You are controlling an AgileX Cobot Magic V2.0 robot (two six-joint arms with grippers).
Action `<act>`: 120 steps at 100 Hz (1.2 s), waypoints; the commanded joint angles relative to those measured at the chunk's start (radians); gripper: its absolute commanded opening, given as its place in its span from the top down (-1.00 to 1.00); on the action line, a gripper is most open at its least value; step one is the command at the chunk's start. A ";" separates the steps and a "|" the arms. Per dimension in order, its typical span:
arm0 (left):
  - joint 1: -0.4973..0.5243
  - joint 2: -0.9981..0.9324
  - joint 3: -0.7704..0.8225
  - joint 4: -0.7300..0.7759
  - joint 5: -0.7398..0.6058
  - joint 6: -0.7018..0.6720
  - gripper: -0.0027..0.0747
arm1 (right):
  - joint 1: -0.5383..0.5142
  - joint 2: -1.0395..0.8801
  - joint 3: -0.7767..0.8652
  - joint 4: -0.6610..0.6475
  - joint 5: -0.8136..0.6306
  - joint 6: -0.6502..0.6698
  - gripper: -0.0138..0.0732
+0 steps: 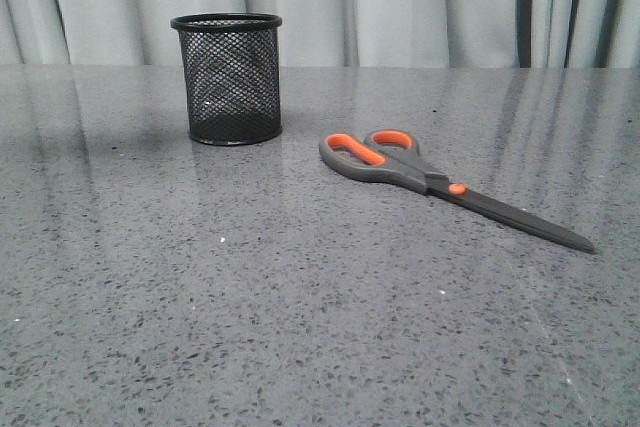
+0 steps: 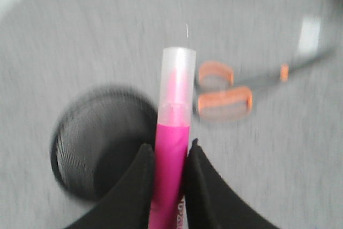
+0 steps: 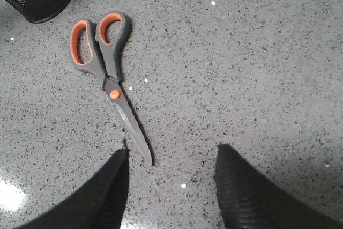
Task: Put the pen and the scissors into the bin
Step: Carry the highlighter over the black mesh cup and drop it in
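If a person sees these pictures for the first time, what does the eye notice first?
Probably the pink pen, clamped between the left gripper fingers above the black mesh bin. Next, the scissors with orange loops, flat on the grey table right of the bin, near the open right gripper.

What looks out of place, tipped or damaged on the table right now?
Nothing stands out. The round black wire-mesh bin stands upright, and the grey scissors with orange loop linings lie flat and closed beside it, apart from it. The left end effector grips the magenta pen above the bin; the right end effector is open above the blade tips.
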 commanded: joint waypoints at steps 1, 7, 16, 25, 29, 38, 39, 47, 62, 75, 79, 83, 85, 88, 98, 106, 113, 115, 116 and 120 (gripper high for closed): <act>-0.003 -0.041 -0.034 -0.203 -0.094 0.004 0.99 | -0.004 0.004 -0.036 0.014 -0.047 -0.013 -0.07; -0.003 -0.027 -0.034 -0.263 -0.151 0.004 0.99 | -0.004 0.004 -0.036 0.014 -0.047 -0.013 -0.07; -0.003 0.000 -0.034 -0.369 -0.163 0.020 0.99 | -0.004 0.004 -0.036 0.014 -0.043 -0.013 -0.07; -0.005 0.034 -0.034 -0.483 -0.154 0.094 0.99 | -0.004 0.004 -0.036 0.014 -0.043 -0.013 -0.07; -0.010 0.049 -0.034 -0.516 -0.153 0.113 0.99 | -0.004 0.004 -0.036 0.014 -0.043 -0.013 -0.07; -0.025 0.090 -0.034 -0.543 -0.153 0.133 0.99 | -0.004 0.004 -0.036 0.014 -0.043 -0.013 -0.07; -0.028 0.098 -0.034 -0.543 -0.153 0.133 0.99 | -0.004 0.004 -0.036 0.014 -0.043 -0.013 -0.07; -0.046 0.133 -0.034 -0.547 -0.150 0.184 0.99 | -0.004 0.004 -0.036 0.014 -0.043 -0.013 -0.07; -0.071 0.177 -0.034 -0.569 -0.164 0.240 0.99 | -0.004 0.004 -0.036 0.014 -0.043 -0.013 -0.07; -0.069 0.204 -0.034 -0.553 -0.177 0.240 0.99 | -0.004 0.004 -0.036 0.014 -0.043 -0.013 -0.07; -0.067 0.208 -0.034 -0.540 -0.179 0.240 0.99 | -0.004 0.004 -0.036 0.014 -0.043 -0.013 -0.07; -0.068 0.214 -0.034 -0.529 -0.179 0.240 0.99 | -0.004 0.004 -0.036 0.014 -0.043 -0.013 -0.07; -0.068 0.215 -0.034 -0.522 -0.179 0.240 0.99 | -0.004 0.004 -0.036 0.014 -0.043 -0.013 -0.07; -0.068 0.220 -0.032 -0.510 -0.186 0.240 0.99 | -0.004 0.004 -0.036 0.014 -0.043 -0.013 -0.07; -0.068 0.227 -0.028 -0.498 -0.198 0.240 0.99 | -0.004 0.004 -0.036 0.014 -0.043 -0.013 -0.07; -0.068 0.233 -0.028 -0.496 -0.202 0.240 0.99 | -0.004 0.004 -0.036 0.014 -0.043 -0.013 -0.07; -0.064 0.235 -0.028 -0.478 -0.207 0.238 0.99 | -0.004 0.004 -0.036 0.014 -0.043 -0.013 -0.07; -0.063 0.235 -0.028 -0.473 -0.210 0.238 0.99 | -0.004 0.004 -0.036 0.014 -0.043 -0.013 -0.07; -0.062 0.235 -0.028 -0.471 -0.210 0.238 0.99 | -0.004 0.004 -0.036 0.014 -0.043 -0.013 -0.07; -0.059 0.235 -0.028 -0.464 -0.210 0.238 0.99 | -0.004 0.004 -0.036 0.014 -0.043 -0.013 -0.07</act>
